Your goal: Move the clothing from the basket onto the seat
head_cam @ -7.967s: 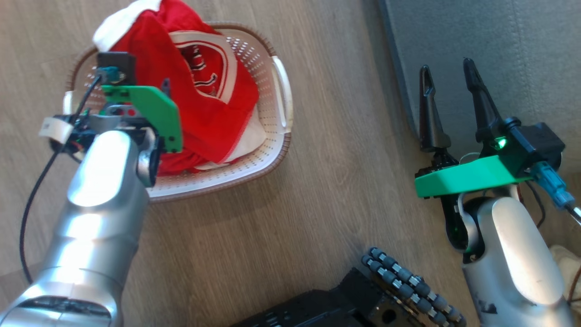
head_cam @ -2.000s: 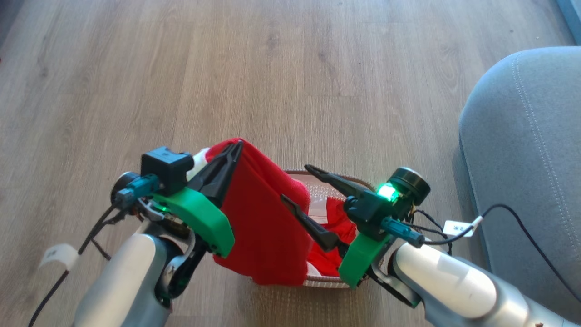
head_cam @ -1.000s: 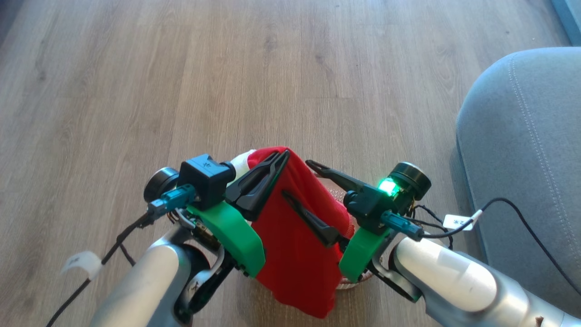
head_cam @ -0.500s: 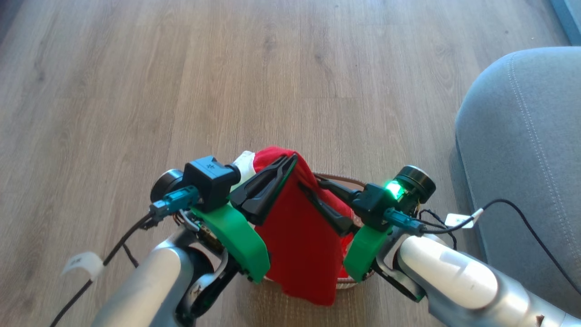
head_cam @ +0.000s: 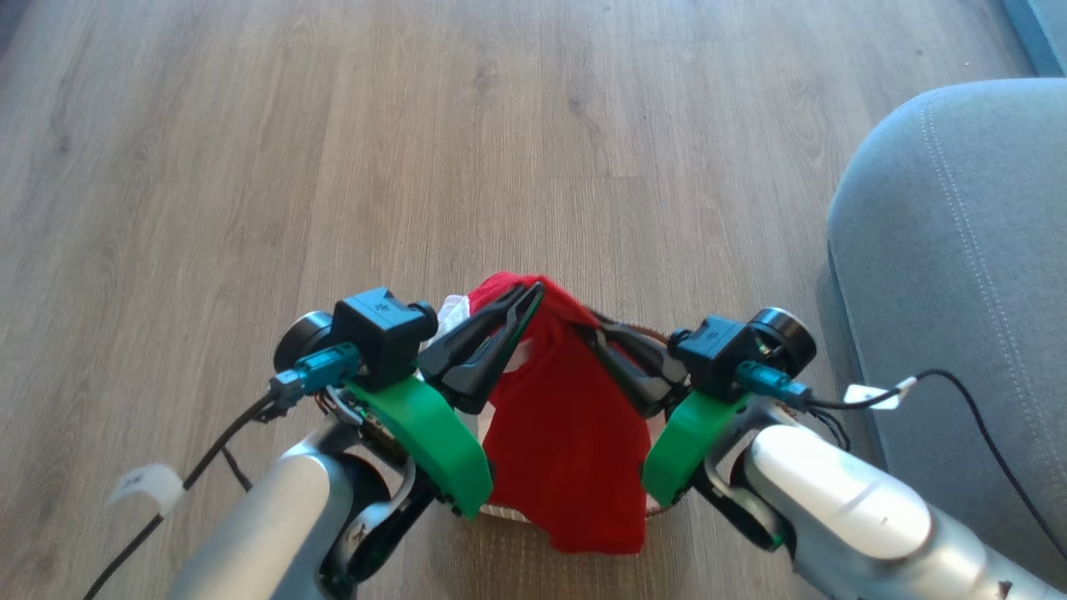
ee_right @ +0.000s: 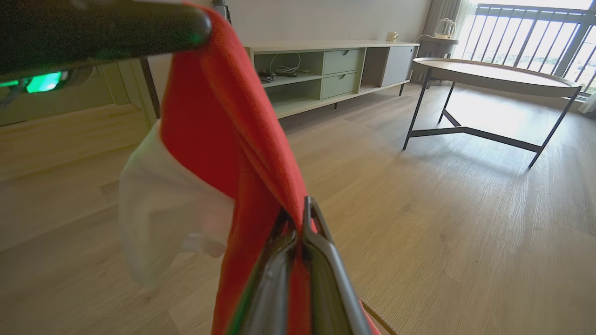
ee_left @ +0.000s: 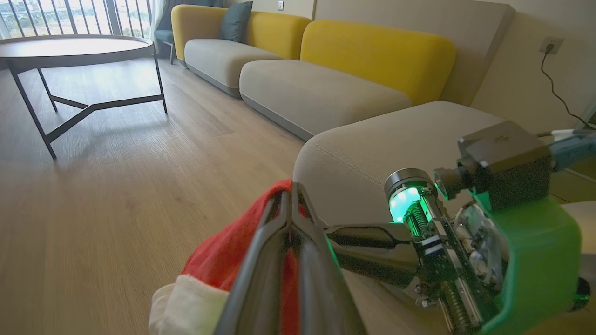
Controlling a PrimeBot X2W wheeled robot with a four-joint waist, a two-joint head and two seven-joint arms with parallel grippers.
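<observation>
Hanging above the basket (head_cam: 648,333) at lower centre, the garment (head_cam: 575,450) was pinched by the closed left hand (head_cam: 530,290) and right hand (head_cam: 593,327), seemingly ready for the seat (head_cam: 942,250).

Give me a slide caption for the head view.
Above the basket, left gripper and right gripper both pinch the red garment; seat at the robot's right.

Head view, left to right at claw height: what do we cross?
Wood floor → left claw → clothing, pinched by both claws → right claw → seat.
</observation>
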